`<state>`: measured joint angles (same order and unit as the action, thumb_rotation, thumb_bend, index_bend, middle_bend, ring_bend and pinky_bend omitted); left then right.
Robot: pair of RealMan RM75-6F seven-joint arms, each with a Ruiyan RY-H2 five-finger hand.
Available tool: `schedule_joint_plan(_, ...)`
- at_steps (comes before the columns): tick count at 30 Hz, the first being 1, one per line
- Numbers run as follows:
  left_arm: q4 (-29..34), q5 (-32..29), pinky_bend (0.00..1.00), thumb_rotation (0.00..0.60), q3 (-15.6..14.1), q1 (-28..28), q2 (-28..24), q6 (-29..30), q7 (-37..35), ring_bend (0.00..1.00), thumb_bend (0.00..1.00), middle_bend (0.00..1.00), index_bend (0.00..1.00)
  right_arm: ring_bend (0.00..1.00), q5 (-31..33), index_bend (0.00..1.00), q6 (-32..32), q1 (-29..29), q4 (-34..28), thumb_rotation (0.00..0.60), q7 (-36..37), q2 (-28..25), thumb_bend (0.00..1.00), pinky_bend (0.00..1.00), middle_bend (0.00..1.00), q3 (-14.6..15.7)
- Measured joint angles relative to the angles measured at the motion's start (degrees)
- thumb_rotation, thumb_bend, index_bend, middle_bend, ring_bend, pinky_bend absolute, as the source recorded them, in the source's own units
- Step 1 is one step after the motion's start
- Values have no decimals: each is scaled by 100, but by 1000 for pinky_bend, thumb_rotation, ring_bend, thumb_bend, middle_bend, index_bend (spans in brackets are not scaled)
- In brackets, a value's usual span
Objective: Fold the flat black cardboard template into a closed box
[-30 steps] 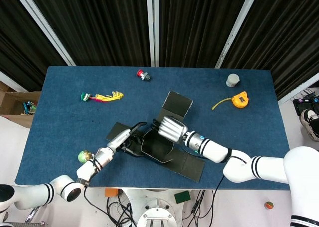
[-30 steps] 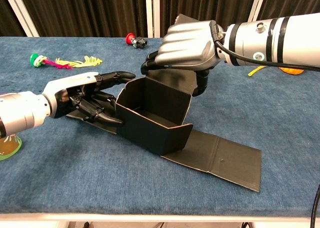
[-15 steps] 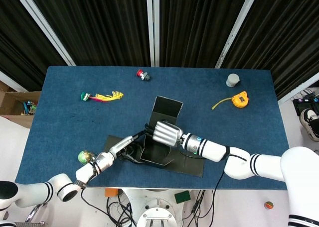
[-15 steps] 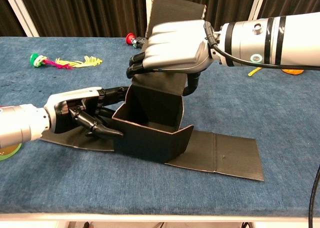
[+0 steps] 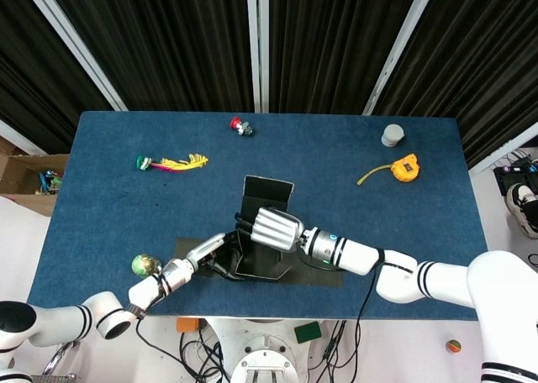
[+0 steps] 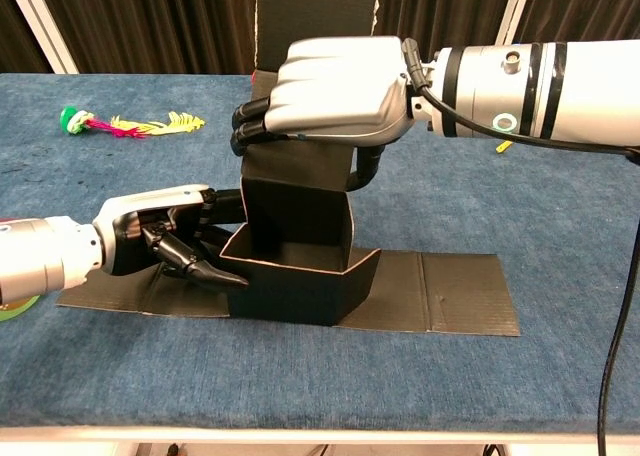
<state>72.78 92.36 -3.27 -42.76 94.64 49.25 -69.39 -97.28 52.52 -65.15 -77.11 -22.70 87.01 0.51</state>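
The black cardboard box stands half-formed near the table's front edge, open on top. Its tall back panel rises upright, and flat flaps lie on the cloth to the right and to the left. My right hand grips the back wall from above, with its fingers curled over the front of the wall and the thumb behind it. My left hand lies low at the box's left side. Its fingertips touch the left wall and it holds the box's left end between thumb and fingers.
A feathered toy lies at the far left. A red-capped item, a grey cylinder and a yellow tape measure sit along the far side. A green ball rests by my left forearm.
The box has turned square to the front edge. Its back panel swung up to vertical, my right hand following it leftward, and my left hand drew back with the left wall.
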Motion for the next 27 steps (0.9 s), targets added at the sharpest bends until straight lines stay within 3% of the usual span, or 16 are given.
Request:
schedule_joint_plan(3, -7, -58, 867, 600, 8, 0, 31, 0, 161, 478, 37, 207, 199, 686, 32, 11, 49, 69, 12, 600, 257, 50, 348, 1000, 122, -29)
schedule_joint_plan(8, 43, -179, 867, 600, 21, -4, 54, -30, 440, 482, 36, 231, 221, 637, 317, 0, -46, 166, -128, 600, 699, 38, 208, 1000, 5, -105)
schedule_joint_plan(12, 75, -223, 867, 600, 24, 0, 55, -21, 496, 482, 36, 235, 237, 593, 700, 0, -268, 240, -404, 600, 1190, -89, 159, 1000, 0, -207)
schedule_joint_plan(19, 185, -230, 868, 600, 38, 20, -48, 87, 502, 484, 36, 272, 265, 587, 1039, 0, -371, 406, -692, 600, 2175, -305, 158, 1000, 0, -369)
schedule_joint_plan(27, 469, -333, 870, 600, 89, -35, -406, -9, 402, 485, 36, 292, 272, 590, 686, 0, 485, 785, -675, 600, 3217, -440, 157, 1000, 6, -456)
